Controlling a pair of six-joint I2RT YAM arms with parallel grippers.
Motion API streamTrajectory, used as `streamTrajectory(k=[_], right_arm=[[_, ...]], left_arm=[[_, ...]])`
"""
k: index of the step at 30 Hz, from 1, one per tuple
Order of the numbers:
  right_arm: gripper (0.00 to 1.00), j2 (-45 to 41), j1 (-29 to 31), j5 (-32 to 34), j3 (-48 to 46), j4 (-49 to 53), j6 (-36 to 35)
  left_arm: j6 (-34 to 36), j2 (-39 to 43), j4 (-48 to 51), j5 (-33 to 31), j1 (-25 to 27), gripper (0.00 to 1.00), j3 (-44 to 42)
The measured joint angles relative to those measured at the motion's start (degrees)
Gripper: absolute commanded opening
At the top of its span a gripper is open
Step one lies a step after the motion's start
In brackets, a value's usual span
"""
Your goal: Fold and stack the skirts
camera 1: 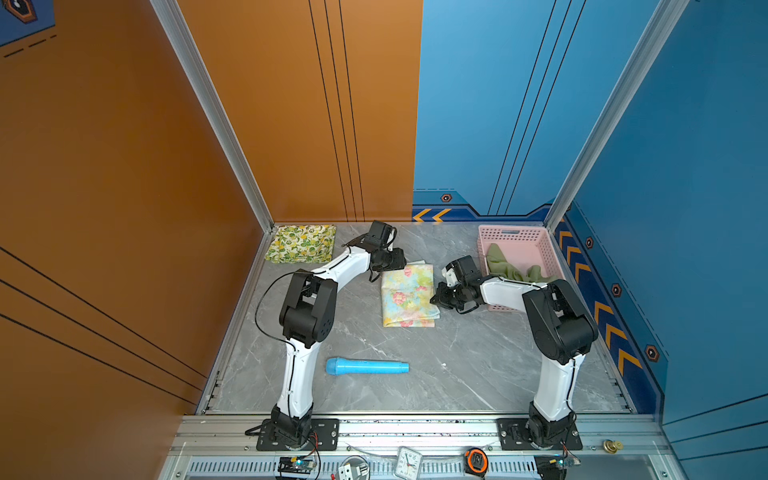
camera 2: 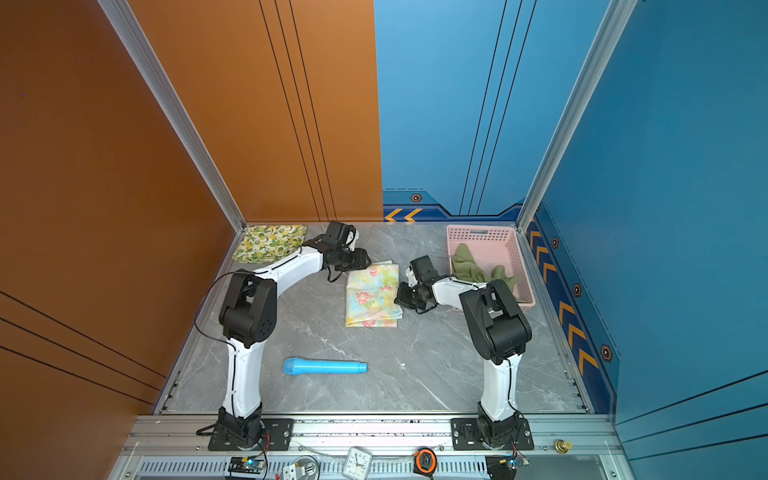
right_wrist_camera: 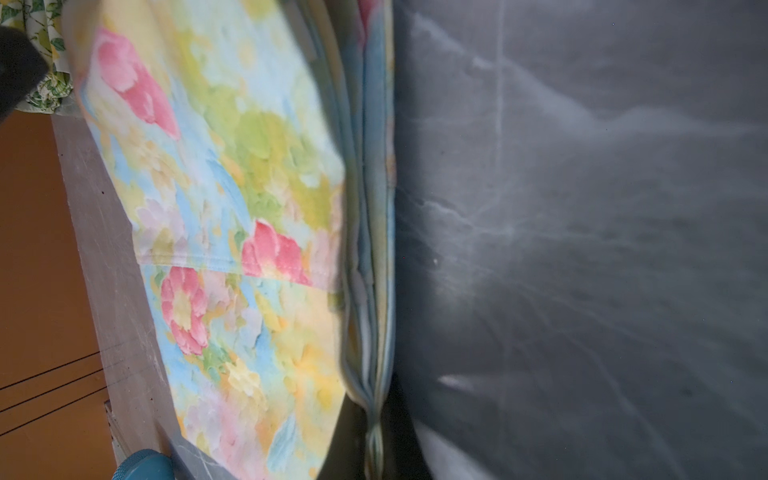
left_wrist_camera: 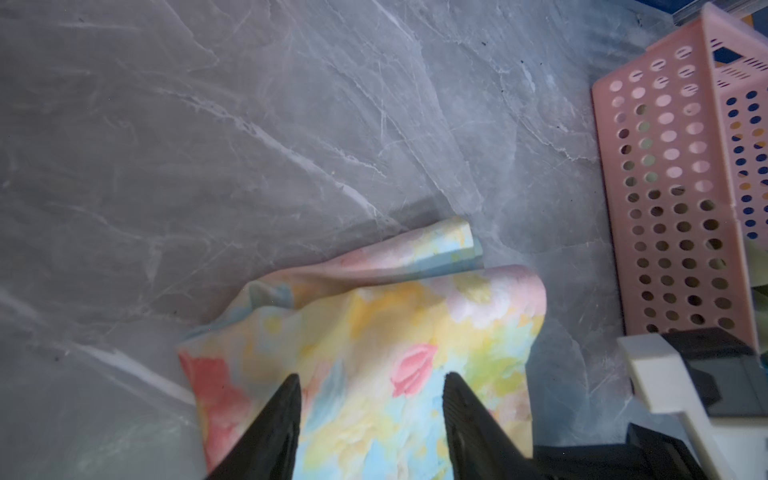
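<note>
Centrally on the table (camera 1: 457, 365), the folded floral skirt (camera 1: 409, 297) lies flat, and the right gripper (camera 1: 435, 298) is pinched tight on its right edge layers. The left gripper (left_wrist_camera: 372, 377) has its jaws partly apart and empty over the skirt's far end. 1 lemon skirt (camera 1: 301, 243) lies folded far left; 1 olive skirt (camera 1: 505, 266) sits crumpled in the pink basket (camera 1: 515, 237) far right.
</note>
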State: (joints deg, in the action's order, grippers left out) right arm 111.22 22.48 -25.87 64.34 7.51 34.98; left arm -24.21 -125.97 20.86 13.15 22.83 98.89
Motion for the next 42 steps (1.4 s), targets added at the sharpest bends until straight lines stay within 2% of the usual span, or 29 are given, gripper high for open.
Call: streamTrajectory(k=[6, 10, 13, 18, 22, 26, 30, 39, 42], right_arm=[[0.0, 0.2, 0.0, 0.74, 0.81, 0.61, 0.74], [0.0, 1.6, 0.02, 1.14, 2.73, 0.9, 1.27], [0.0, 2.12, 0.02, 1.57, 3.48, 0.9, 1.92], [0.0, 2.6, 0.02, 1.73, 3.87, 0.39, 3.17], [0.0, 2.67, 0.02, 1.88, 3.89, 0.17, 3.98], [0.0, 2.69, 0.04, 2.1, 3.89, -0.02, 4.17], [0.0, 2.69, 0.07, 2.14, 3.89, -0.07, 4.48], [0.0, 2.69, 0.35, 2.47, 3.89, -0.04, 4.48], [0.0, 2.69, 0.39, 2.6, 3.89, -0.07, 4.46]], left_arm=[[0.7, -3.43, 1.79, 1.42, -1.11, 0.56, 0.9], [0.85, -1.81, 3.19, 1.92, -2.19, 0.58, 0.98], [0.85, 2.29, 3.76, 1.92, -2.62, 0.6, -0.81], [0.79, 13.73, 2.78, 1.99, -2.27, 0.6, -8.68], [0.57, 20.9, 0.11, 2.12, 0.26, 0.6, -18.29], [-0.04, 22.91, -1.53, 2.1, 3.96, 0.6, -27.71], [-0.85, 22.6, -2.16, 2.1, 6.56, 0.59, -33.14], [-0.68, 21.66, -2.75, 2.1, 3.87, 0.62, -32.41], [-0.63, 22.25, -2.67, 2.1, 1.25, 0.7, -30.36]])
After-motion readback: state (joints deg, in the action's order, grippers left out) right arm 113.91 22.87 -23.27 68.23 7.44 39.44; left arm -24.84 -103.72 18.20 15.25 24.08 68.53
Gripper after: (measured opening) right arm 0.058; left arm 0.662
